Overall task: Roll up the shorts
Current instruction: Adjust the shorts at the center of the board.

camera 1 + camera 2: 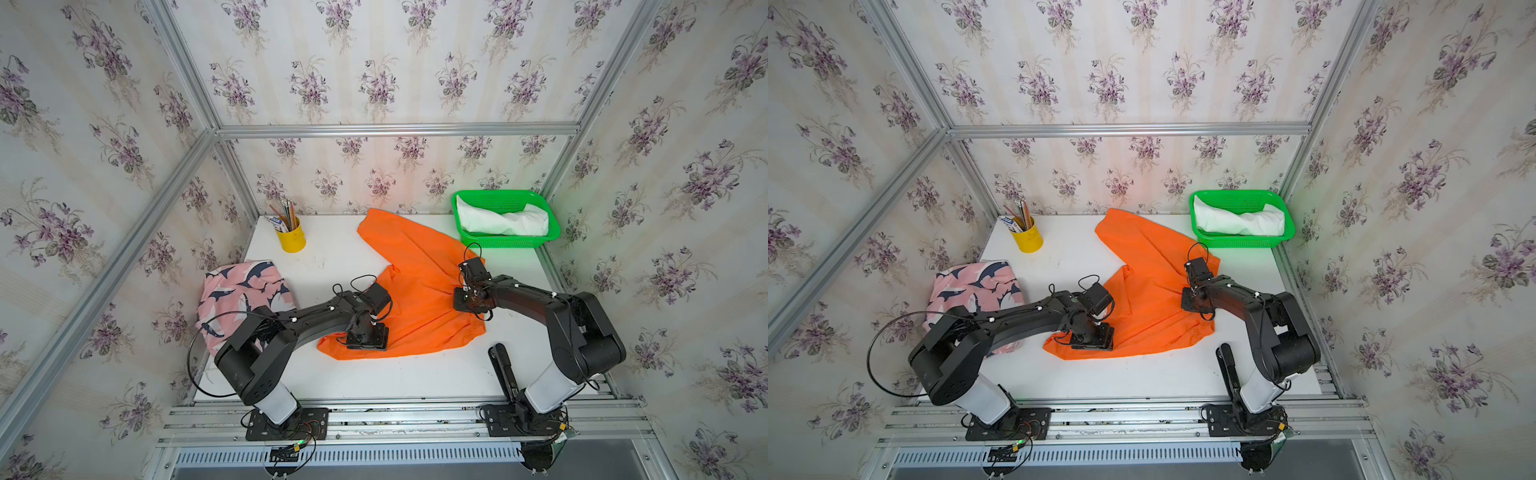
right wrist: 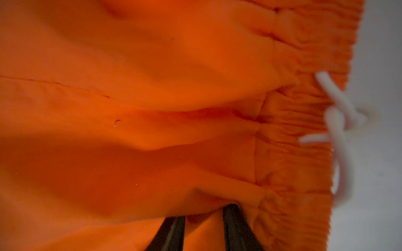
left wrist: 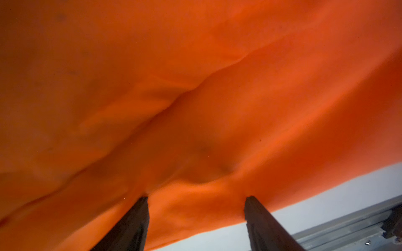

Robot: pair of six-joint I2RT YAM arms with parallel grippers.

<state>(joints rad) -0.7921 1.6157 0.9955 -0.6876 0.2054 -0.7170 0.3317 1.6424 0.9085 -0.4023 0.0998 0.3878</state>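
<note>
The orange shorts [image 1: 419, 282] [image 1: 1154, 282] lie spread and creased across the middle of the white table. My left gripper [image 1: 368, 336] [image 3: 195, 200] is open, and its two fingers [image 3: 134, 223] press down on the orange cloth at its near left edge. My right gripper [image 1: 467, 299] [image 2: 208, 208] is down on the cloth beside the gathered waistband [image 2: 304, 130], with a raised fold between its narrow-set jaws that hides the tips. The pink shark-print shorts [image 1: 237, 291] lie bunched at the table's left edge. The white shorts [image 1: 498, 222] lie in the basket.
A green plastic basket [image 1: 507, 242] stands at the back right corner. A yellow cup [image 1: 292, 239] holding pencils stands at the back left. A white drawstring [image 2: 339, 121] trails off the waistband onto the table. Metal frame rails run along the table's edges.
</note>
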